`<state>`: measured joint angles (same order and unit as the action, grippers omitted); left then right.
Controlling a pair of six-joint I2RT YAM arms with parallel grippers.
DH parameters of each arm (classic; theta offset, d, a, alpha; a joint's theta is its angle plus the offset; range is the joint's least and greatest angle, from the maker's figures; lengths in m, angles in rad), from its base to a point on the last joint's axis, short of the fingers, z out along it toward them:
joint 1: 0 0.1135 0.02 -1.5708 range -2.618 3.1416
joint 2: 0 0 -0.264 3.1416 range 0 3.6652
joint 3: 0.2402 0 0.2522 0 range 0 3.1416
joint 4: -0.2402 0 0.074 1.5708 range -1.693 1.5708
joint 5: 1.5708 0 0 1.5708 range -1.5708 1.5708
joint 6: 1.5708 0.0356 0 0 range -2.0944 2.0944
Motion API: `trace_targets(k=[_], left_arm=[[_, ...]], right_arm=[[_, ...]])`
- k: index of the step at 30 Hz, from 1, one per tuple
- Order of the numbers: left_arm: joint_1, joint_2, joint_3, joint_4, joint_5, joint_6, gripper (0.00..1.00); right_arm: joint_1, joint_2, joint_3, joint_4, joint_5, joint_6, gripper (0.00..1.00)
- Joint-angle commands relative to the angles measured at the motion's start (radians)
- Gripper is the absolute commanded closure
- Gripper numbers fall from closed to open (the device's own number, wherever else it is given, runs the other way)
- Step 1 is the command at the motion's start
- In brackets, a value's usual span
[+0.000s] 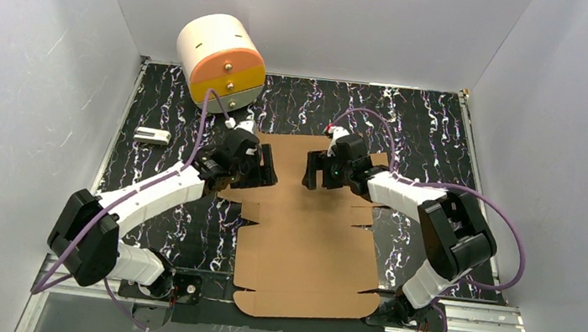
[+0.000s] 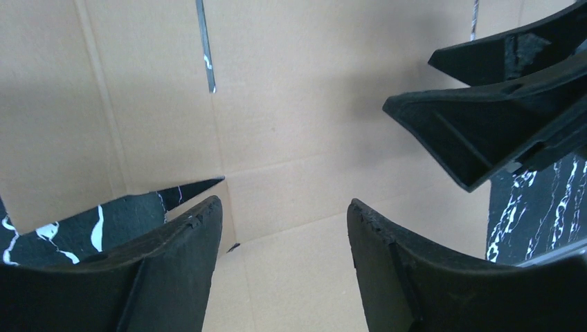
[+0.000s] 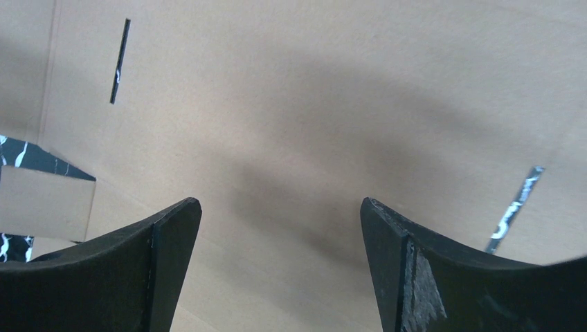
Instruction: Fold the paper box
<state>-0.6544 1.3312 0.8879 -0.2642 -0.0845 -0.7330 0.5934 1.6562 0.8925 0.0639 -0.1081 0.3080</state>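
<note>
Facing over paper box (image 1: 306,244) | left tool (image 1: 267,168) wide | right tool (image 1: 312,172) wide | cabinet (image 1: 221,60) near far-left corner

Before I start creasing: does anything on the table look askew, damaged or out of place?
Nothing looks damaged. The paper box lies flat and unfolded, but its near flap overlaps the metal rail between the arm bases. The left end effector and right end effector hover open over its far end.
</note>
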Motion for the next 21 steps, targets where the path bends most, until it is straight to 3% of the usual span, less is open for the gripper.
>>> trace_targets(k=[1, 8, 14, 21], left_arm=[[0.007, 0.009, 0.078, -0.006, -0.046, 0.052, 0.29], [0.009, 0.141, 0.163, 0.051, 0.029, 0.064, 0.16], [0.009, 0.303, 0.257, 0.093, 0.123, 0.063, 0.16], [0.009, 0.419, 0.313, 0.092, 0.158, 0.081, 0.16]], right_arm=[[-0.003, -0.073, 0.066, -0.087, 0.095, -0.061, 0.03], [-0.12, -0.152, 0.064, -0.175, 0.16, -0.088, 0.01], [-0.297, -0.193, 0.044, -0.209, 0.152, -0.061, 0.01], [-0.48, -0.197, 0.0, -0.169, 0.033, -0.048, 0.01]])
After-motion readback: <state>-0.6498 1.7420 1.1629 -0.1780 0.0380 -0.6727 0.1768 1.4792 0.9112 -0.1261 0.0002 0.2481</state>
